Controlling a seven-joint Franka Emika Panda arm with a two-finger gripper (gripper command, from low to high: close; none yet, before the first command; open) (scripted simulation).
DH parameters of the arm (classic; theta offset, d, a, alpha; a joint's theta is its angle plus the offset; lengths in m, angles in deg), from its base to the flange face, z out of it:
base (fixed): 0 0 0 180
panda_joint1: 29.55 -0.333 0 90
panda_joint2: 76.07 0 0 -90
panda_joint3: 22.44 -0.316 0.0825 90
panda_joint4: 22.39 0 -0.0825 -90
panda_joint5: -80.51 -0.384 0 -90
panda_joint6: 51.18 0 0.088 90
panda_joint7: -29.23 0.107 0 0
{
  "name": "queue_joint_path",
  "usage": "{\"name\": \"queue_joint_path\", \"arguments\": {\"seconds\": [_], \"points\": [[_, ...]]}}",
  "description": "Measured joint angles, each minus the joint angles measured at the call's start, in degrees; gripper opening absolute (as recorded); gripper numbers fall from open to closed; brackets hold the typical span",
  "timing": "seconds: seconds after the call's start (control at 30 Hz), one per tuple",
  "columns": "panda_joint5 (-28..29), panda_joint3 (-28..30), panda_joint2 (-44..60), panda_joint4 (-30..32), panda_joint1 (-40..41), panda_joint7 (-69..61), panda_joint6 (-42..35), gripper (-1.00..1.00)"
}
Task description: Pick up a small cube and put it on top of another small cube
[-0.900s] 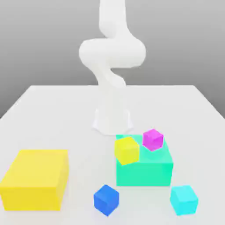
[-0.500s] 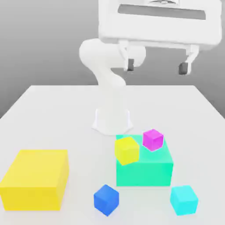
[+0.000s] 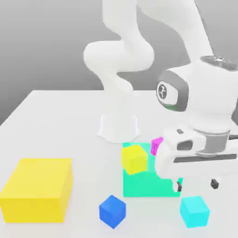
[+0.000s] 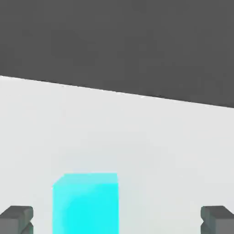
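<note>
Your fingers [image 3: 197, 185] are spread wide and they hold nothing. You can see the two dark tips [image 4: 17, 218] hanging low, just above the small plain light cyan cube [image 3: 195, 211]. In the hand view that cube [image 4: 86, 202] sits between the two tips, but closer to one of them than the other, so you are not lined up in the middle yet. The cube rests flat on the white worktop [image 3: 56, 125], near the front edge on the exterior view's right. Just behind it is the big teal-green block [image 3: 144, 183], and the white hand hides part of that block. On top of the block sit the small plain yellow cube [image 3: 134, 159] and a small magenta cube [image 3: 156, 146], side by side. The yellow one leans out over the block's front corner on the exterior view's left. A small darker blue cube [image 3: 112, 211] and a big yellow block [image 3: 37, 189] lie further to the exterior view's left. So, I think you are at the very start of the job. Nothing is picked up. You have to come down, pinch the cyan cube, lift it, carry it over, and set it on the yellow cube. The cyan cube has no long side, since all its sides look the same. It stands level, turned a little so one corner edge faces the exterior camera.
</note>
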Motion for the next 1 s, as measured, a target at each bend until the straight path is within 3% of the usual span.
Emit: {"name": "queue_joint_path", "arguments": {"seconds": [0.13, 0.17, 0.4, 0.57, 0.8, 1.0], "points": [[4.60, 4.51, 8.36, -1.50, -3.86, 3.67, 6.23, 0.00], [5.24, 5.26, 9.49, -1.72, -4.47, 4.16, 7.11, -1.00], [4.97, 5.18, 9.28, -1.67, -4.46, 3.96, 7.02, -1.00], [-0.77, 1.02, 0.06, 0.47, -1.26, -0.64, 0.05, -1.00], [-1.62, 2.37, -13.65, 6.33, 2.53, -7.69, -8.29, -1.00], [-5.75, 5.53, -26.09, 11.78, 3.13, -16.77, -14.74, -1.00]]}}
